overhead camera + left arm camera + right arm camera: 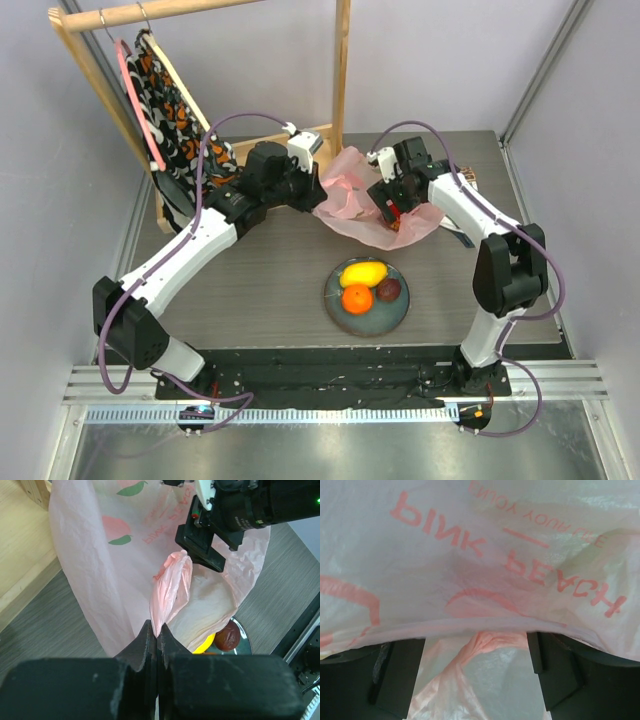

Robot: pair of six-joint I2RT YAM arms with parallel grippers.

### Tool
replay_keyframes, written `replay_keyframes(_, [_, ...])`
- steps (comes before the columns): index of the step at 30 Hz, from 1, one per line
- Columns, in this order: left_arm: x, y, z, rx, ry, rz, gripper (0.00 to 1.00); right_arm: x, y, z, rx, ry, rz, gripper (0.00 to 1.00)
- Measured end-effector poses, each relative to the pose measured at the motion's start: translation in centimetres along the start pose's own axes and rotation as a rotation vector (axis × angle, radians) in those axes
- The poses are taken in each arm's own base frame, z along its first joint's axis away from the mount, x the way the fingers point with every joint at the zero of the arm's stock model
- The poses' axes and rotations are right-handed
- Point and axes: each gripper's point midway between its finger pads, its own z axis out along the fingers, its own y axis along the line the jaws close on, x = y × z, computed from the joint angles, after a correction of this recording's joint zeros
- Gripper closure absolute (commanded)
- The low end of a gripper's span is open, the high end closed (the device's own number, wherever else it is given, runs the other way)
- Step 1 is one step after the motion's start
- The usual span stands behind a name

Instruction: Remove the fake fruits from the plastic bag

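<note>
The pink plastic bag [352, 195] lies bunched at the back middle of the table. My left gripper [318, 183] is shut on a twisted handle of the bag [171, 587], with the jaws closed on the film [157, 632]. My right gripper [392, 203] is open at the bag's mouth. Its fingers [395, 675] stand wide apart with bag film [485, 580] draped over and between them, holding nothing. A mango [362, 272], an orange [357, 298] and a dark purple fruit [389, 290] lie on a grey plate [345, 318]. Something red and orange shows in the bag by my right gripper's fingers.
A wooden rack [342, 70] stands at the back left with a patterned cloth [175, 110] on a pink hanger. The plate sits just in front of the bag, between the two arms. Grey walls close in both sides.
</note>
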Motion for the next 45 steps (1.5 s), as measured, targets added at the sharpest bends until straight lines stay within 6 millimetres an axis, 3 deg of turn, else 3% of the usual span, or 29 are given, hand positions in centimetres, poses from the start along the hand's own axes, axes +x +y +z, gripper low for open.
replay_keyframes(12, [0.1,-0.2,0.0,0.01,0.003,0.001,1.0,0.8,-1.2,5.3,0.047,0.085,0.0,0.12])
replay_keyframes(18, [0.4,-0.1,0.1,0.009,0.01,0.002,1.0,0.0,-1.9,5.7,0.07,0.084,-0.03,0.49])
replay_keyframes(22, [0.4,0.1,0.1,0.005,0.009,0.001,1.0,-0.6,-1.7,5.0,0.041,0.064,-0.053,0.58])
replay_keyframes(26, [0.4,0.2,0.1,0.004,0.009,0.0,1.0,-2.0,-0.8,2.3,-0.011,0.002,-0.051,0.59])
replay_keyframes(32, [0.3,0.2,0.1,0.003,0.006,0.0,1.0,-5.8,0.5,-6.7,-0.071,-0.212,-0.038,0.57])
replay_keyframes(36, [0.0,0.4,0.1,0.0,-0.003,-0.004,1.0,-6.8,1.8,-13.0,-0.11,-0.352,-0.066,0.56])
replay_keyframes(38, [-0.1,0.7,0.2,-0.005,-0.008,-0.012,1.0,-5.9,3.1,-15.4,-0.147,-0.401,-0.102,0.53])
replay_keyframes(41, [0.1,1.2,0.5,-0.015,-0.003,-0.027,1.0,-2.4,6.1,-17.1,-0.243,-0.4,-0.184,0.53])
replay_keyframes(45, [0.1,1.6,0.6,-0.024,-0.001,-0.03,1.0,3.4,10.6,-16.2,-0.417,-0.267,-0.324,0.54])
